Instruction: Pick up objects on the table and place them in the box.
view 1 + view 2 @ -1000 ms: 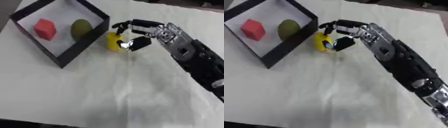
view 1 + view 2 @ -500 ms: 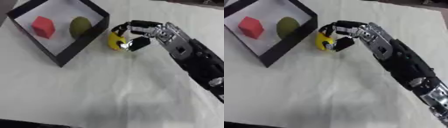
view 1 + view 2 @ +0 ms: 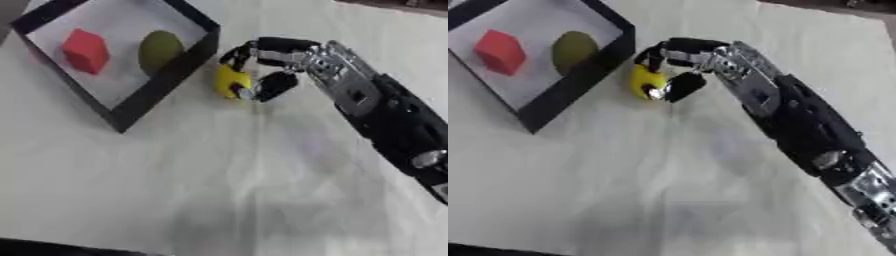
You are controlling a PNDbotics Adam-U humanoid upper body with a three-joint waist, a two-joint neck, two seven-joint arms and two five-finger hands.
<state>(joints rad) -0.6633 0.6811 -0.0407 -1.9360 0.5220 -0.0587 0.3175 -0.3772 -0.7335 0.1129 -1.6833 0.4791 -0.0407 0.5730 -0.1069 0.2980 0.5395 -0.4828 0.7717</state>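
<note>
Right hand [image 3: 280,57] — fingers and thumb curled, pinching the yellow object [image 3: 230,81] — reaches beside the box [image 3: 166,80].

The table [image 3: 175,190] is covered with a white cloth, and the cloth has soft wrinkles. A black box [image 3: 166,75] sits on it, to the left of the right hand [image 3: 289,57] and very close to it. The box is turned at a slant. A small yellow thing [image 3: 229,80] lies on the cloth just outside the box wall, right at the hand's fingertips, which curl around it. The wide white cloth below the hand and arm has nothing else on it.
</note>
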